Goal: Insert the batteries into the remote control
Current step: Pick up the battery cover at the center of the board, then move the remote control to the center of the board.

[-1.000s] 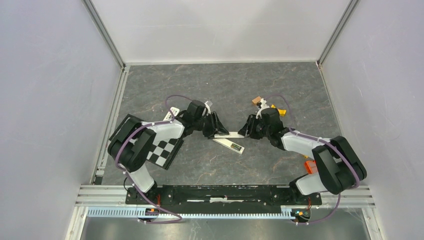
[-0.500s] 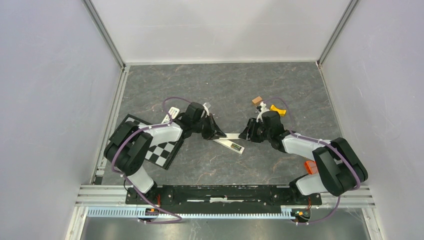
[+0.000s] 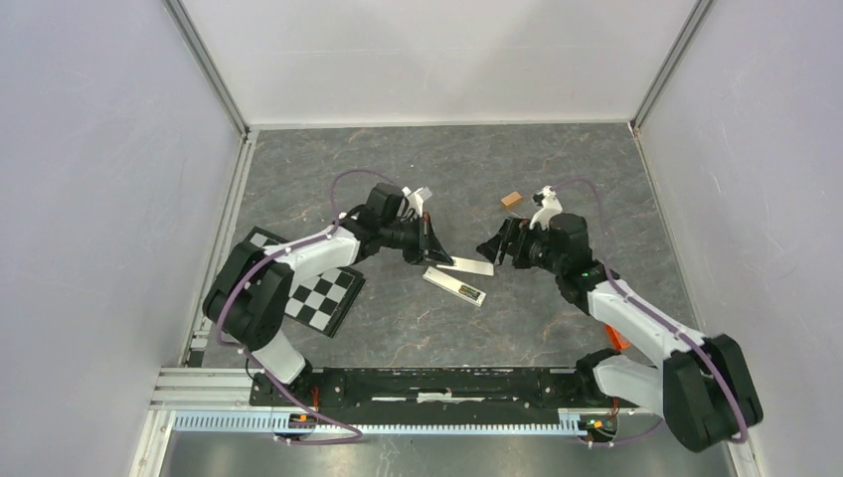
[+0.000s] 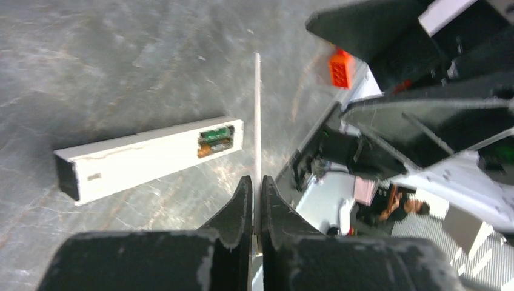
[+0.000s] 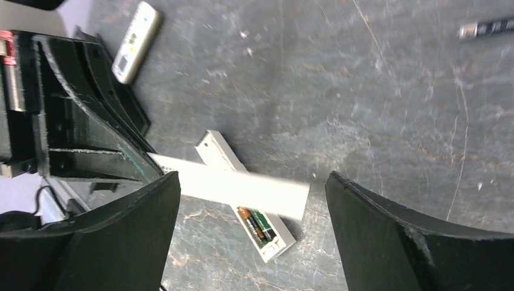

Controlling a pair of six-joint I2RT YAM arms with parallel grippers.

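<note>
The remote control point(image 3: 449, 284) is a long white bar lying back-up on the table, also in the left wrist view point(image 4: 139, 160). Two batteries point(image 4: 215, 138), greenish and orange, sit in its open recess point(image 5: 257, 223). My left gripper point(image 4: 256, 182) is shut on one end of a thin white cover strip point(image 4: 257, 109), which reaches across above the remote point(image 5: 242, 189). My right gripper point(image 5: 251, 179) stands wide open just off the strip's free end and touches nothing point(image 3: 497, 244). A thin dark cylinder point(image 5: 485, 27) lies alone on the table.
A small white remote with buttons point(image 5: 136, 41) lies beside the left arm. A checkerboard plate point(image 3: 318, 293) is under that arm. A brown block point(image 3: 512, 199) sits behind the right gripper, and an orange block point(image 3: 616, 338) lies near the right arm's base.
My left gripper has closed on the cover strip. My right gripper has opened wide, let the strip's other end go and risen.
</note>
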